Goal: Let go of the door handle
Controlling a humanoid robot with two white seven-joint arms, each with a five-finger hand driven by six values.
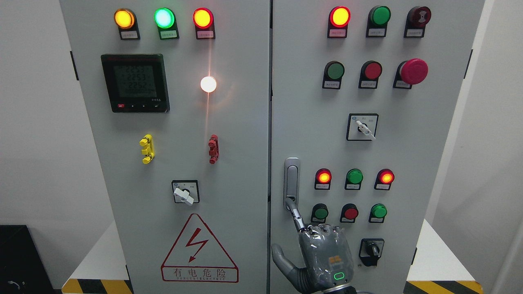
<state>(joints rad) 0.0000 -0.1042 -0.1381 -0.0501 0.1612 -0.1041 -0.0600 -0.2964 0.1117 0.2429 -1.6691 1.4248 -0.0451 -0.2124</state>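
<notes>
Found door handle (291, 179) upright at the left edge of the right door (429, 163), just beside the centre seam with the left door (237, 163). Saw right hand (322, 257) low and near, back toward camera, index finger (297, 218) stretched up and touching the handle's bottom end, other fingers folded down, thumb (282, 259) out to the left, nothing gripped. Noted bare panel left of the hand and a green button (320, 212) just right of the finger.

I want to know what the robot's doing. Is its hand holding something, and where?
Nothing is gripped. One hand points a single finger at the bottom end of the door handle; its other fingers are curled.
</notes>
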